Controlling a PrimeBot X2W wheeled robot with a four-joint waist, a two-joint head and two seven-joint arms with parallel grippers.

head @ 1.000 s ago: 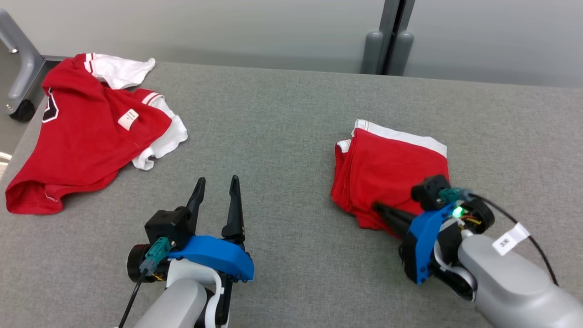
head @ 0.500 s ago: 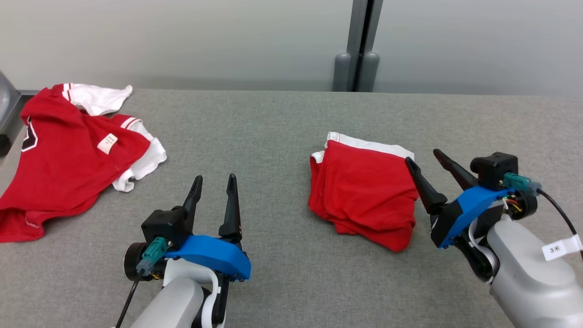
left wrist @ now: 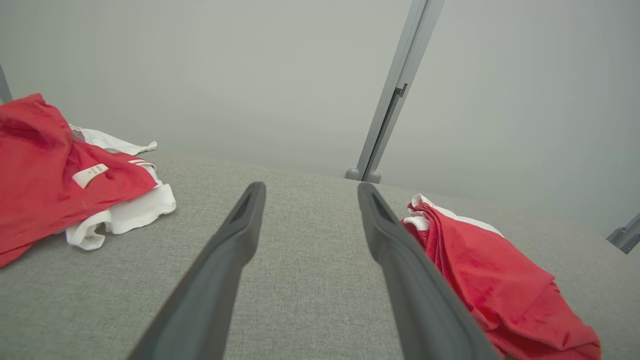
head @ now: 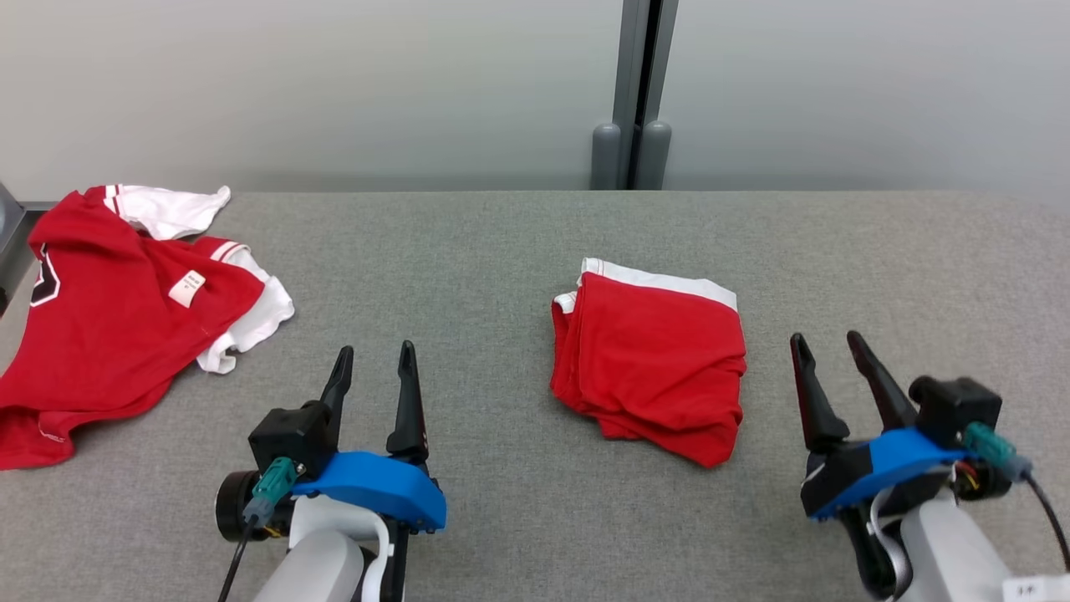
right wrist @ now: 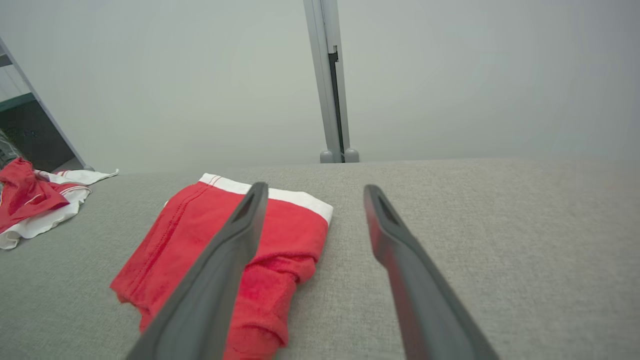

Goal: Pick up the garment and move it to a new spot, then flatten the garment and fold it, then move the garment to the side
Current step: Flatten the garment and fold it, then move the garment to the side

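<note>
Before pale wall (head: 334,84), garment (head: 652,359) on grey tabletop (head: 468,251).

On the table (head: 501,251), right of the middle, the folded garment (head: 650,359), left gripper (head: 376,348) nearer and to its left, right gripper (head: 826,337) just to its right, touching neither. At the far left, well apart, a second garment (head: 109,326). Behind the far edge, a post (head: 631,92) against the wall (head: 334,84).

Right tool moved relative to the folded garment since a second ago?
Yes. The right tool was on the folded red garment, at its near edge; now it sits open to the garment's right, apart.
</note>
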